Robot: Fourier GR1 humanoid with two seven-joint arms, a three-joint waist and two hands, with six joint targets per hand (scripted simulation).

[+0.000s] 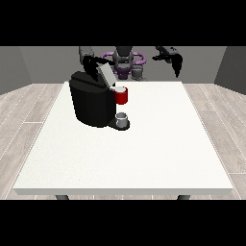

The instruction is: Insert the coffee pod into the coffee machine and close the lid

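Lid-closing step, likely: hand at view's left (pixel 89 64) on the black boxy coffee machine (pixel 92 103)'s raised grey lid (pixel 106 74), grip unclear; next push lid down; hand at view's right (pixel 176 63) raised well clear, fingers hanging relaxed.

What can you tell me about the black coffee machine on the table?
The coffee machine is a rounded black body standing upright on the white table, at the view's left of centre. Its grey lid is tilted open. A red pod holder sticks out at its front, above a small grey cup on its base. The hand at the view's left is by the lid.
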